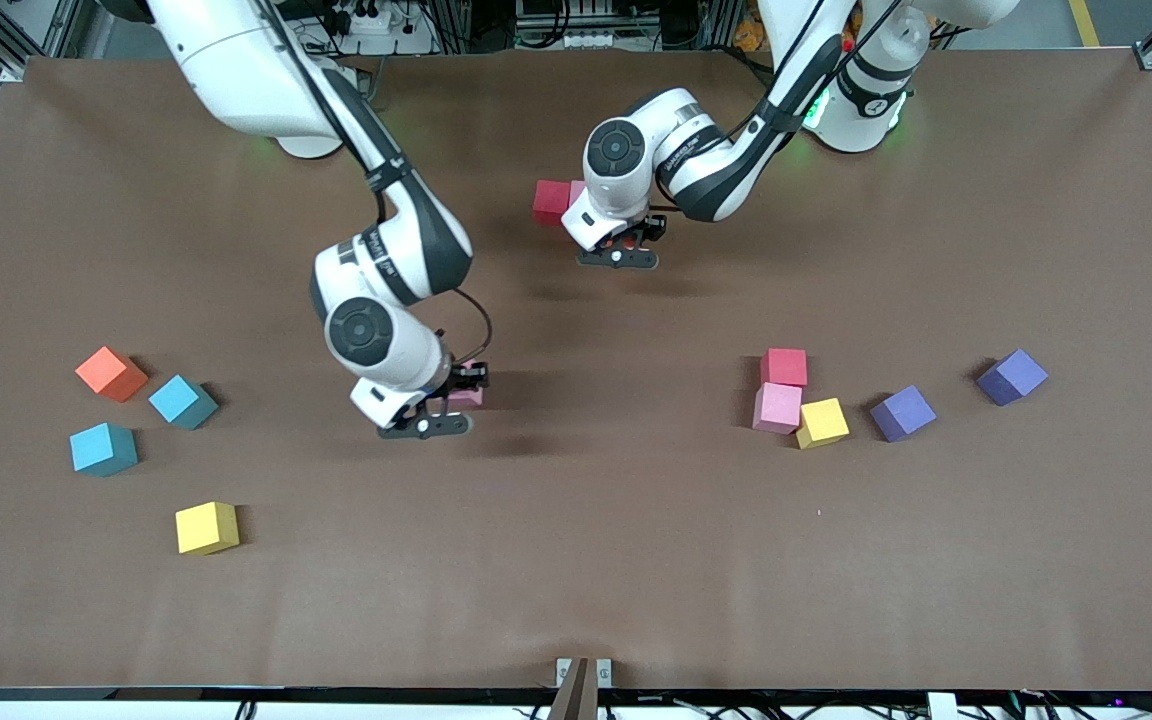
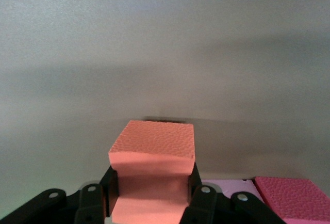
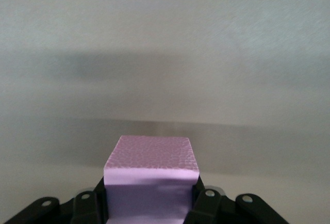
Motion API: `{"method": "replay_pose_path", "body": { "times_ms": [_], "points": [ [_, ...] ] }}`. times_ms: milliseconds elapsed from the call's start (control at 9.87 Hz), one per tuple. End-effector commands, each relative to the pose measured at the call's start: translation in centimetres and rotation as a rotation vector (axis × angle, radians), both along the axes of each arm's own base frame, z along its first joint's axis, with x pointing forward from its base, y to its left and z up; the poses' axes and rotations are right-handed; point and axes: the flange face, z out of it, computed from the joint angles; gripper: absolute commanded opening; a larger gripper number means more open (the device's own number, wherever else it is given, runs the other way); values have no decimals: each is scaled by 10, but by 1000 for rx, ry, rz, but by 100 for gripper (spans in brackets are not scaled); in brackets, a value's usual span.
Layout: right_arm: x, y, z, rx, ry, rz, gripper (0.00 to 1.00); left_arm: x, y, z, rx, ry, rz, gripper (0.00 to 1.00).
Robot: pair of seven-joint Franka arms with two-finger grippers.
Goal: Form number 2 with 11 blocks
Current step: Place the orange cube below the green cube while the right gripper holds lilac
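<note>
My left gripper (image 1: 622,250) is shut on a salmon-orange block (image 2: 152,149), held over the table's middle toward the bases. Right beside it a red block (image 1: 551,200) and a pink block (image 2: 232,186) lie side by side on the table; the red block (image 2: 291,195) also shows in the left wrist view. My right gripper (image 1: 436,415) is shut on a pale pink block (image 3: 151,159), over the middle of the table, with the pink block (image 1: 467,395) partly hidden by the hand. No number 2 shape is in view.
Toward the right arm's end lie an orange block (image 1: 111,373), two blue blocks (image 1: 182,401) (image 1: 103,448) and a yellow block (image 1: 207,527). Toward the left arm's end sit red (image 1: 784,367), pink (image 1: 777,407) and yellow (image 1: 823,422) blocks touching, plus two purple blocks (image 1: 903,412) (image 1: 1012,376).
</note>
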Motion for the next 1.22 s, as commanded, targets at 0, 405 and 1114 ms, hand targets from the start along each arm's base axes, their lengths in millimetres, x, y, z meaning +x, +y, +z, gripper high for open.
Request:
{"method": "replay_pose_path", "body": {
  "times_ms": [0,405,1114],
  "points": [
    [-10,8,7,5,7,-46,19,4,-7,-5,17,-12,16,0],
    [-19,20,3,1,5,-60,19,2,-11,-14,33,-13,19,0],
    [-23,22,2,-2,8,-60,19,-3,-7,-20,58,-5,60,0]
  ]
}}
